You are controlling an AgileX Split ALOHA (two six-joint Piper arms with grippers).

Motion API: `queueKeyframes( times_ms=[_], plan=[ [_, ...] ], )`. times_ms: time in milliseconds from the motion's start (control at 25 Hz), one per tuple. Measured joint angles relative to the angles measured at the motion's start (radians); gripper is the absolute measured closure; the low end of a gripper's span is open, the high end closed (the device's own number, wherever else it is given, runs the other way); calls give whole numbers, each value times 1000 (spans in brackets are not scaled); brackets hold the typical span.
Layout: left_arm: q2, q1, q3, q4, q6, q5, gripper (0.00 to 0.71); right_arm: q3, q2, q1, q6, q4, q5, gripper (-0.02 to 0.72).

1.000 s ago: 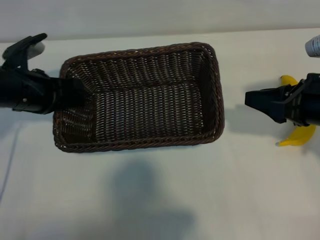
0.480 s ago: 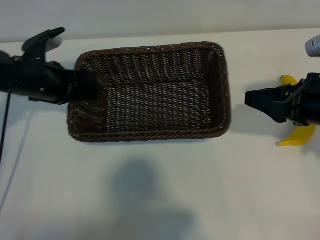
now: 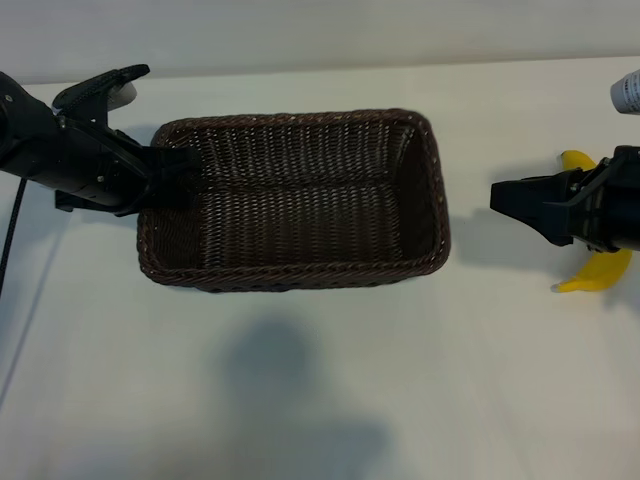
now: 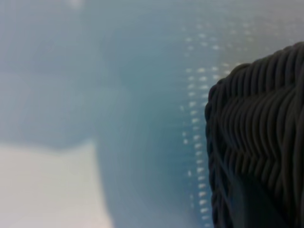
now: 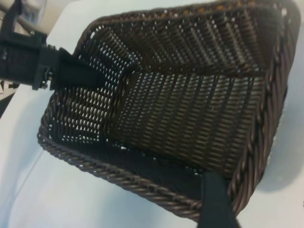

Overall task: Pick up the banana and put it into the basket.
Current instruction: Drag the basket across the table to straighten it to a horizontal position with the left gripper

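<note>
Two pincers: left pincer (image 3: 172,172) clenched on the wicker basket (image 3: 300,268) rim at nine o'clock, right pincer (image 3: 497,197) released over the banana (image 3: 597,272) at three o'clock, which could roll off the tabletop (image 3: 320,400) if nudged.

You see the basket (image 3: 300,265) in dark brown woven wicker, rough and ribbed; the banana (image 3: 597,272) smooth, matt yellow; the table (image 3: 320,400) plain white and matt; both arms matt black.
</note>
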Motion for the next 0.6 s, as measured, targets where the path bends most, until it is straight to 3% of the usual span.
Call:
queueKeyframes(
  times_ms=[600],
  plan=[
    [45,0,-1,9,26,-22,550,0,0,0,0,0,0,257]
  ],
)
